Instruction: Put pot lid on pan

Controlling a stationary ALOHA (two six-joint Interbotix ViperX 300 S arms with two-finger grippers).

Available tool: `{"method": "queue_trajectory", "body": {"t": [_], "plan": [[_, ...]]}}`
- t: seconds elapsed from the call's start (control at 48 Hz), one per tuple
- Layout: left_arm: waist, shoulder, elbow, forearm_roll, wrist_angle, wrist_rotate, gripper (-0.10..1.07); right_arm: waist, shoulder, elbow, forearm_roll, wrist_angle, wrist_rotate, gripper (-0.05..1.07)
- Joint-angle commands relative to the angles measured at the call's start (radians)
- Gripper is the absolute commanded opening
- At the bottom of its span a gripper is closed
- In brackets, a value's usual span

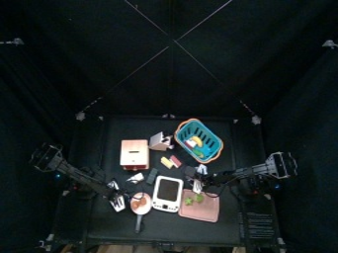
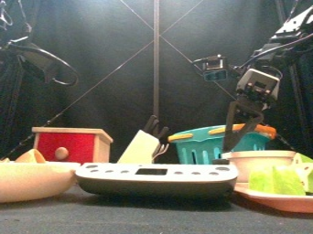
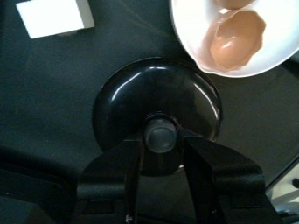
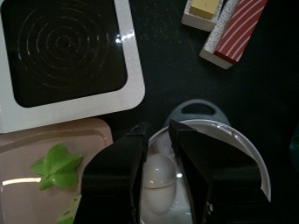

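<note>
The pot lid [image 3: 140, 96] is round and black with a knob and lies flat on the table. My left gripper [image 3: 160, 145] hangs right over it, open, with one jaw on each side of the knob. Right beside the lid sits the pan [image 3: 193, 31], pale outside and white inside, with brown eggshells in it. In the top view the pan [image 1: 138, 204] stands near the table's front, its dark handle pointing toward the front edge. My right gripper [image 4: 162, 133] hovers over a white cup [image 4: 216, 131] with its jaws a little apart and nothing held.
A white stove top lies between the two grippers. A pink board [image 1: 201, 210] with green cut pieces is at the front right. Further back stand a blue basket [image 1: 199, 138] and a red box [image 1: 133, 151]. A white block [image 3: 52, 16] lies near the lid.
</note>
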Motion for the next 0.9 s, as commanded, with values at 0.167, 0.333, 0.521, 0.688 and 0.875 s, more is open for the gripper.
{"method": "queue_trajectory", "body": {"t": [0.167, 0.333, 0.521, 0.688, 0.875], "plan": [[-0.003, -0.040, -0.132, 0.020, 0.097, 0.005, 0.54, -0.002, -0.014, -0.021, -0.002, -0.005, -0.002, 0.68], [-0.003, -0.040, -0.198, 0.071, 0.186, 0.012, 0.54, -0.003, -0.014, -0.021, -0.003, -0.006, -0.002, 0.68], [0.006, -0.012, -0.238, 0.098, 0.163, 0.003, 0.54, -0.003, -0.015, -0.021, -0.002, -0.005, 0.000, 0.68], [0.015, 0.075, -0.301, 0.077, 0.120, 0.012, 0.54, -0.005, -0.014, -0.020, -0.002, -0.005, 0.000, 0.68], [0.025, 0.184, -0.414, 0.077, 0.133, 0.061, 0.54, -0.005, -0.014, -0.018, -0.002, -0.005, 0.000, 0.68]]}}
